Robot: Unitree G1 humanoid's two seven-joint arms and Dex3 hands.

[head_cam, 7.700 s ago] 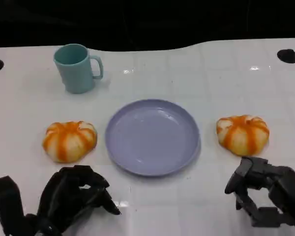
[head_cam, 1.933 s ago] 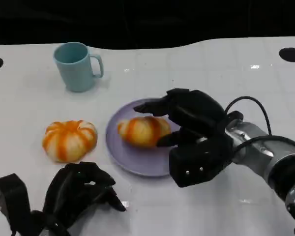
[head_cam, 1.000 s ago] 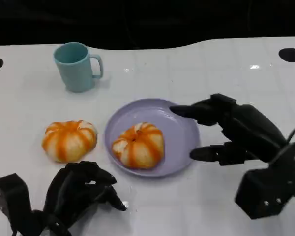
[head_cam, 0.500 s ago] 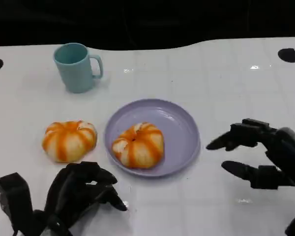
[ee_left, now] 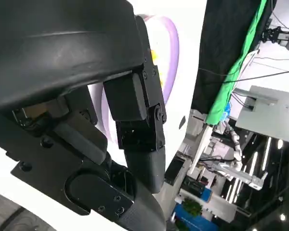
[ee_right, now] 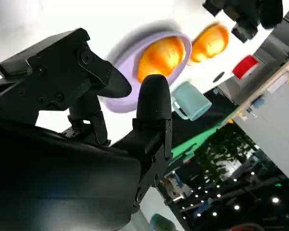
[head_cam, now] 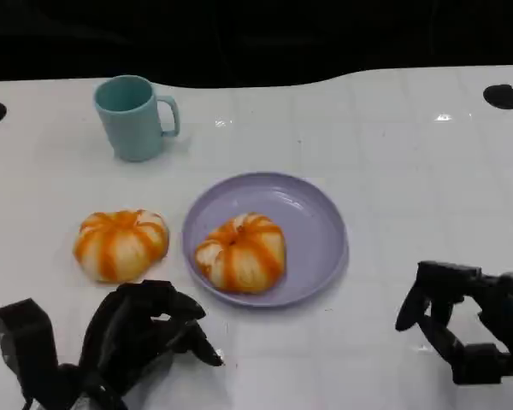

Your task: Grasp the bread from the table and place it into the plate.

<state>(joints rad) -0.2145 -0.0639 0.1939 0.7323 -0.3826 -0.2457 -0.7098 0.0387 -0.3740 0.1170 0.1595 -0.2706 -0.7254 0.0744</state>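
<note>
The right hand point(head_cam: 466, 329) hovers over the white table point(head_cam: 393, 154) near the front edge, well apart from the lavender plate point(head_cam: 321, 226) and to its right. Its fingers point(head_cam: 427, 295) are curved but parted, with a clear gap between them and the thumb, and nothing lies in that gap; the hand holds nothing. Part of it is cut off by the picture's edge. In the right wrist view the same hand point(ee_right: 125, 103) shows its fingers point(ee_right: 154, 103) spread in front of the plate point(ee_right: 118, 103), touching nothing.

The left hand point(head_cam: 141, 329) hovers in front of the plate and to its left, its fingers curled inward on themselves with nothing between them. Its wrist runs out of the frame. In the left wrist view that hand point(ee_left: 135, 115) blocks much of the view, so only a sliver of the plate's rim point(ee_left: 171, 53) shows past it.

One bread point(head_cam: 241, 252), orange-striped and round, lies inside the plate, on its left half, touched by neither hand. In the right wrist view this bread point(ee_right: 161, 57) is blurred. A second bread point(head_cam: 120, 243) lies on the table just beside the plate's left rim, close ahead of the left hand but apart from it. A teal mug point(head_cam: 132, 115) stands upright beyond the plate, off to its left.
</note>
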